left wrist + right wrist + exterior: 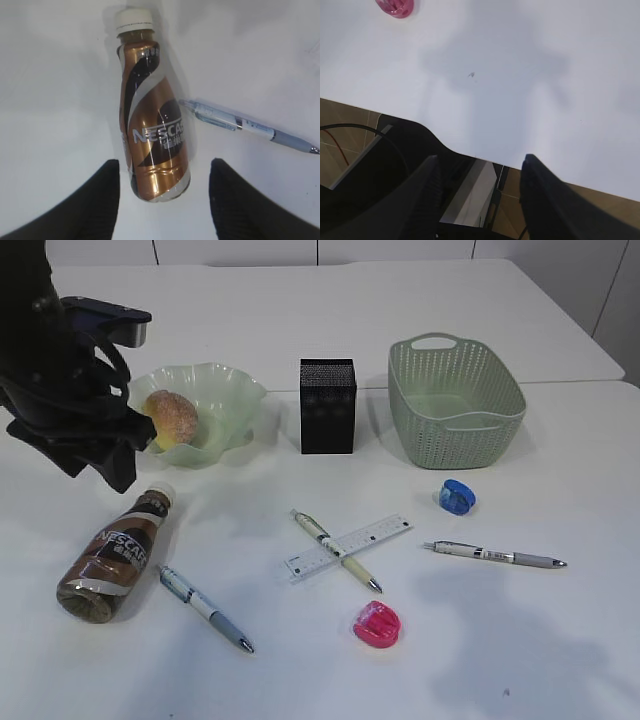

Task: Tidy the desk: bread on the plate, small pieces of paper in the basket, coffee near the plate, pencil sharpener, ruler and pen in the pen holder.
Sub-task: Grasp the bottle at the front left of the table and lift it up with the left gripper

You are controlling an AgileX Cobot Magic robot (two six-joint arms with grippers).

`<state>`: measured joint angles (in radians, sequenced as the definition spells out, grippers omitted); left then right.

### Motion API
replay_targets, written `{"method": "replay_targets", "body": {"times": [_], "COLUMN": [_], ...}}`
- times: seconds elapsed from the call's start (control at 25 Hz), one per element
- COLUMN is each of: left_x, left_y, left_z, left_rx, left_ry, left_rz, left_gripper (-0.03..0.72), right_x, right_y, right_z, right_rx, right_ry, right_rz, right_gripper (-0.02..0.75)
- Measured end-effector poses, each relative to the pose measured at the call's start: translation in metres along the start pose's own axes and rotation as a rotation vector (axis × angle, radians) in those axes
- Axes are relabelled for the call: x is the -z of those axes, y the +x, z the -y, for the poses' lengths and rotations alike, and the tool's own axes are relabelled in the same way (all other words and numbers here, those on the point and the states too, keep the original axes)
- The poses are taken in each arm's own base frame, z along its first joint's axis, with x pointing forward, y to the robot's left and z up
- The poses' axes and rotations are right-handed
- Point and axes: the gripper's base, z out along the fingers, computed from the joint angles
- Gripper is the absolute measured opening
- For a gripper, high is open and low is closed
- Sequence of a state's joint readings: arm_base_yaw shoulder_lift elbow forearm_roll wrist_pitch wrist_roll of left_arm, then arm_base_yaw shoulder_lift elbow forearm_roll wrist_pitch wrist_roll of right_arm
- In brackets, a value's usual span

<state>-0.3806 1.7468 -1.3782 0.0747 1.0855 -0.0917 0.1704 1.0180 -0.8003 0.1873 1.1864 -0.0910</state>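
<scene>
Left gripper (162,200) hangs with its jaws spread, black fingers (95,200) either side of the coffee's base in the left wrist view, clear of the bottle and gripping nothing. Lying on its side on the desk (560,660), the coffee (152,130) has its white cap pointing away from the wrist camera and its base between the finger tips. From the exterior view that bottle (115,555) sits at the front left, cap towards the plate (225,400), with bare white tabletop to its left. Just beside it on the right lies a blue-grey pen (205,608), its near end close to the bottle's flank in the wrist view, so room is tight on that side. Above the bottle the left arm (60,380) bulks dark over the left edge of the desk, overlapping the plate's left rim.

Bread (172,418) is in the plate, on its left part. Right of it stands the pen holder (327,405), then the basket (455,395); whether any paper lies in it I cannot tell. Mid-desk, the ruler (350,545) lies crossed with a green pen (335,550). A blue sharpener (457,496) sits in front of the basket, a grey pen (495,555) just below it, and a pink sharpener (377,624) nearer the front edge.

Right gripper (480,192) is parted too and carrying nothing, hanging past the desk's front edge over the floor, the pink sharpener well away at the top of its view.
</scene>
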Motion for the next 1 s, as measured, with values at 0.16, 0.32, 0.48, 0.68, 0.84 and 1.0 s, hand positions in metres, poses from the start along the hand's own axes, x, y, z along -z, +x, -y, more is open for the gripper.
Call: {"method": "replay_targets", "body": {"times": [0.16,0.32,0.48,0.68,0.84,1.0], "left_x": [0.0,-0.001,-0.014,-0.032,-0.044,-0.051], "left_y": [-0.001,-0.003,-0.005,-0.007,-0.008,-0.011], "left_z": [0.0,0.0,0.001,0.003,-0.004,-0.013], "left_rx": [0.0,0.0,-0.003,-0.006,0.015,0.049], "left_ry": [0.001,0.003,0.001,-0.002,-0.002,0.003], "left_rz": [0.016,0.03,-0.004,-0.053,-0.079,-0.064], "left_gripper": [0.402,0.402,0.405,0.438,0.443,0.444], "right_x": [0.0,0.0,0.0,0.0,0.0,0.0], "right_y": [0.0,-0.001,-0.001,-0.001,-0.001,-0.001], "right_z": [0.0,0.0,0.0,0.0,0.0,0.0], "right_rx": [0.0,0.0,0.0,0.0,0.0,0.0], "right_ry": [0.0,0.0,0.0,0.0,0.0,0.0], "right_rz": [0.004,0.006,0.006,0.006,0.008,0.008], "right_gripper": [0.41,0.409,0.409,0.408,0.408,0.408]}}
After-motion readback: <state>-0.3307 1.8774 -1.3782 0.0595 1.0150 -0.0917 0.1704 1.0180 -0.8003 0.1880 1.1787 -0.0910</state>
